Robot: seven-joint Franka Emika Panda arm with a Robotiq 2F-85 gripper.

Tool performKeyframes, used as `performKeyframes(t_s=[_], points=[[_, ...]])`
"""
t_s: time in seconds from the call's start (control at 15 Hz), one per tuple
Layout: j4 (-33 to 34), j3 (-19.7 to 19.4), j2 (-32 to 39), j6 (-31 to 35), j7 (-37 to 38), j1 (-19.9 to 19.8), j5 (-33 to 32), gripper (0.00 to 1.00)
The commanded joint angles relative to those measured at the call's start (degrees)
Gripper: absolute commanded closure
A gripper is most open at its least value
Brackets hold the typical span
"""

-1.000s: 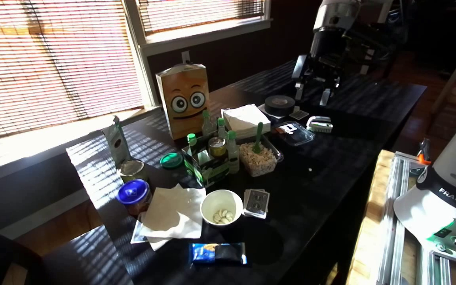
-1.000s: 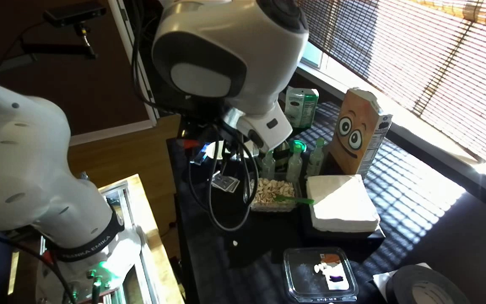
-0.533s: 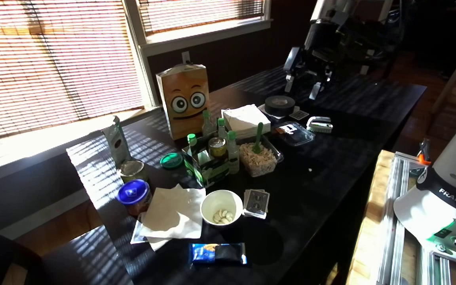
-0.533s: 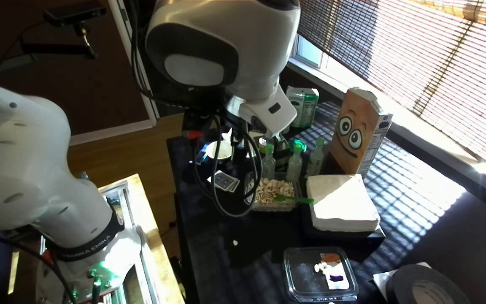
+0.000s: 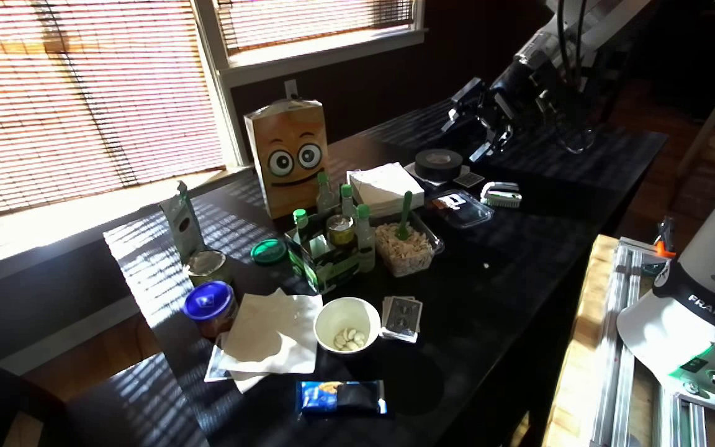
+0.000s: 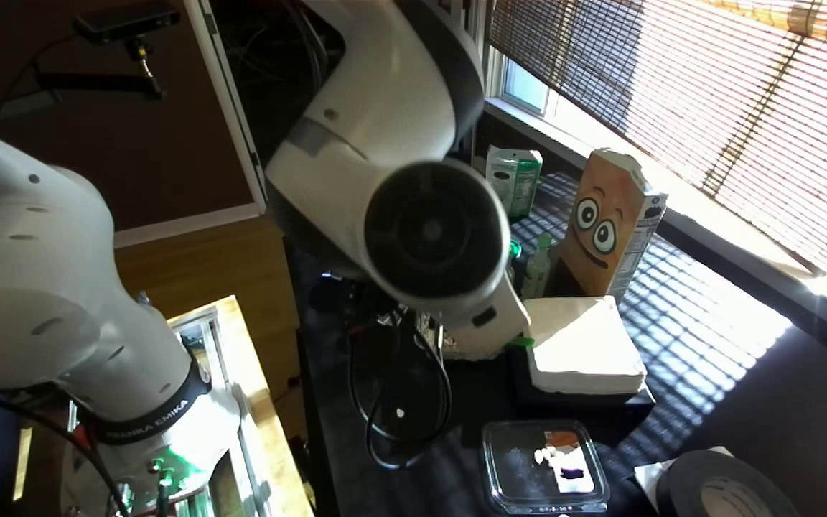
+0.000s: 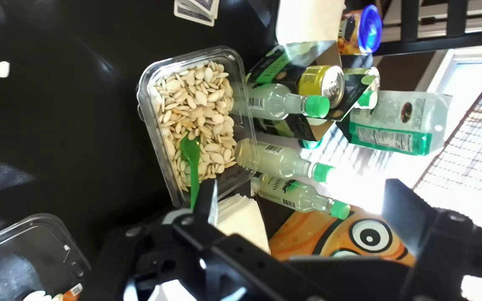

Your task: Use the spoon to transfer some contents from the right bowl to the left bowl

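Note:
In the wrist view a clear plastic container [image 7: 232, 180] of pale seeds lies beyond my gripper [image 7: 299, 184]. A green spoon [image 7: 194, 167] rests in the seeds, its handle sticking out past the rim beside one of the fingers [image 7: 206, 198]. The jaws stand wide apart with nothing between them. In an exterior view the gripper [image 5: 465, 138] hangs tilted above the table's far part, away from the spoon [image 5: 406, 214]. To the left of the seed container [image 5: 439, 244] there, a round white bowl [image 5: 332, 313] holds a few seeds. Which bowl counts as left or right I cannot tell.
Green-capped bottles and a can stand in a carton [image 5: 331, 270] beside the seeds. A napkin stack [image 5: 385, 189], a tall box with a face [image 5: 289, 161], a clear lid [image 6: 546, 467], a tape roll [image 5: 438, 164] and a brush [image 5: 501, 194] are nearby. Cards [image 5: 402, 318] lie beside the bowl.
My gripper has tilted, its fingers swinging toward the left in an exterior view. The forearm and wrist have turned and now cover the white bowl, the cards and most of the seeds in an exterior view.

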Motion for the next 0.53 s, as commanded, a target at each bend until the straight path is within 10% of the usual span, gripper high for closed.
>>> performKeyframes(t_s=[0.0,0.33,0.47], points=[[4.28,-9.56,10.81,-6.25,-12.73,8.66,15.62,0.0],[9.01,-13.82,26.82,-23.5,-19.73,10.85,25.06,0.0],[6.31,-4.51,21.26,-20.28,-17.95,1.31,21.92,0.0]])
